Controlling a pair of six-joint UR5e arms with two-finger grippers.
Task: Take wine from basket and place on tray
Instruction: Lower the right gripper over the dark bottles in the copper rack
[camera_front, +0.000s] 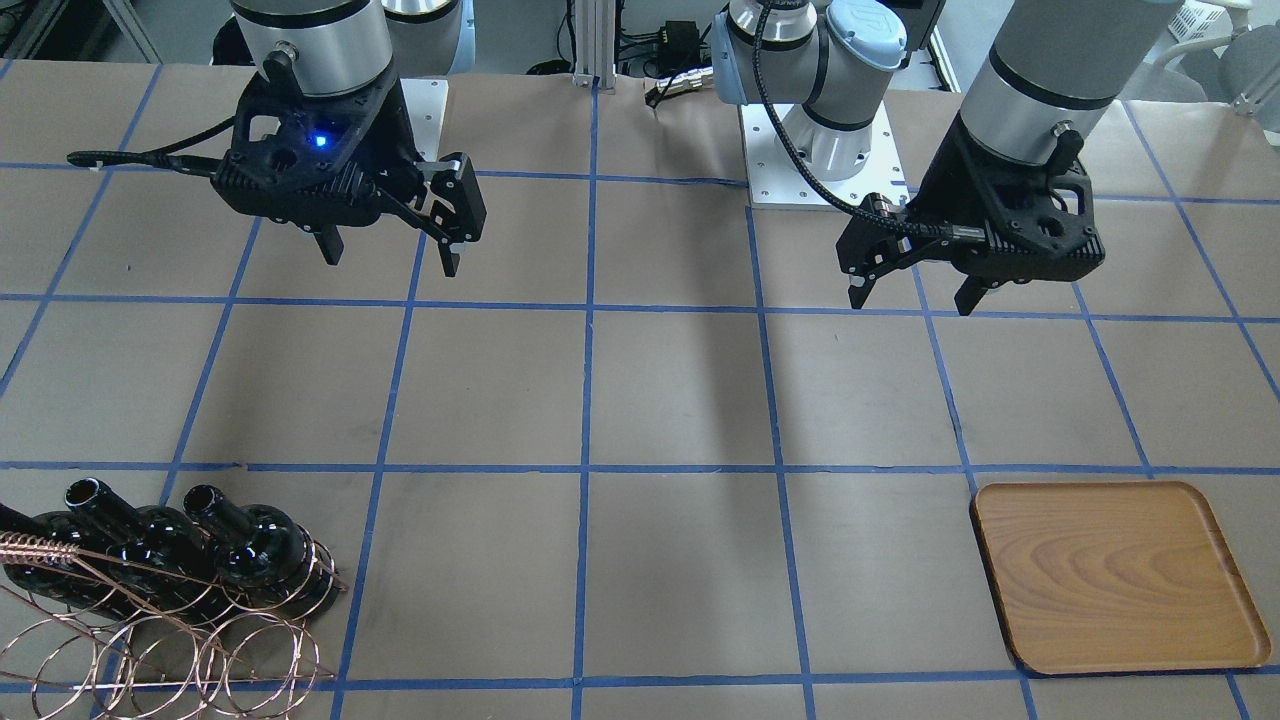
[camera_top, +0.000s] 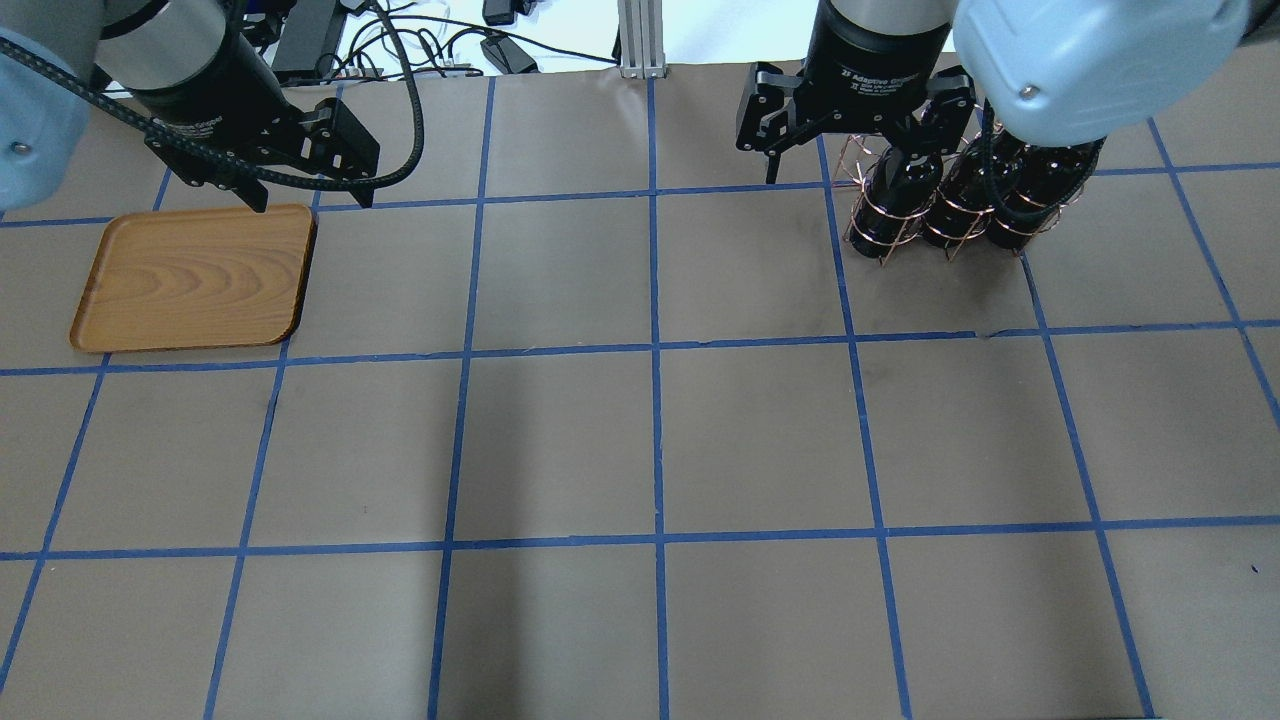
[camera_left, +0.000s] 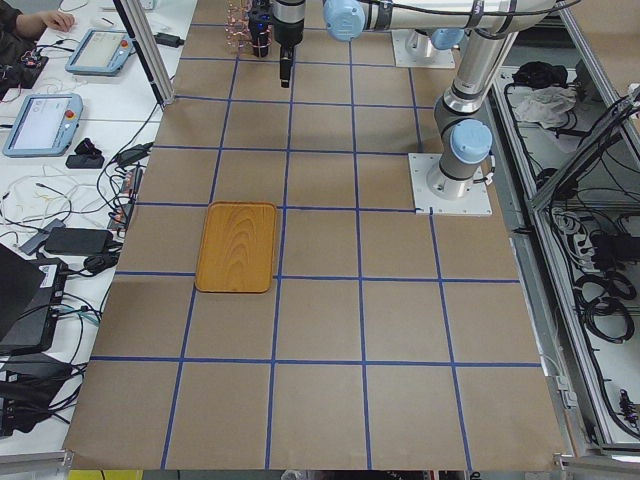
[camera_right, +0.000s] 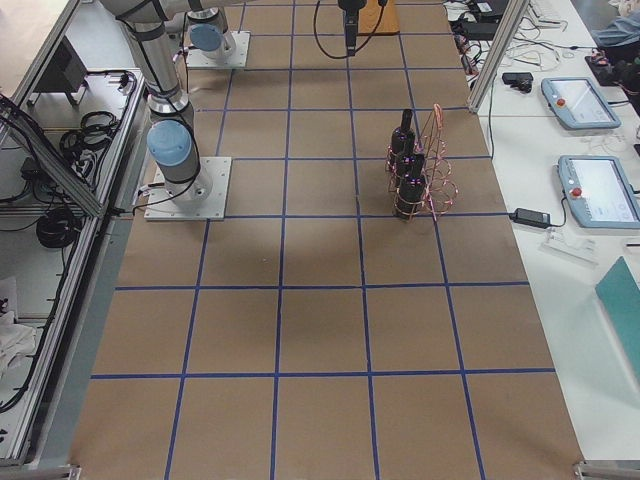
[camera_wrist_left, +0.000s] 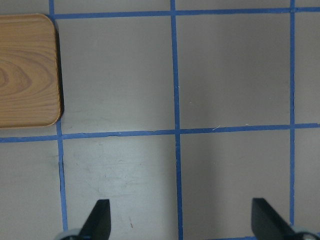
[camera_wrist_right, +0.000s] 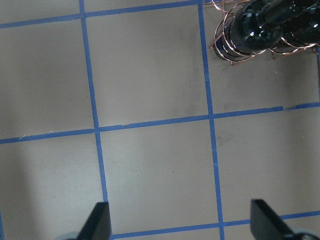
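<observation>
Three black wine bottles (camera_front: 240, 540) stand upright in the copper wire basket (camera_front: 160, 640) at the table's far right; they also show in the overhead view (camera_top: 905, 190) and the exterior right view (camera_right: 405, 170). The wooden tray (camera_top: 195, 280) lies bare at the far left. My right gripper (camera_top: 835, 172) hangs open and empty above the table, just left of the basket (camera_top: 875, 225); its wrist view shows two bottles (camera_wrist_right: 255, 27) at the top right. My left gripper (camera_top: 310, 200) hangs open and empty beside the tray's far right corner; the tray (camera_wrist_left: 25, 70) shows at the left of its wrist view.
The table is covered in brown paper with a blue tape grid. The arms' white base plates (camera_front: 820, 170) sit at the robot's side. An aluminium post (camera_top: 635, 40) and cables stand beyond the far edge. Operator desks with tablets (camera_right: 575, 100) run along that side.
</observation>
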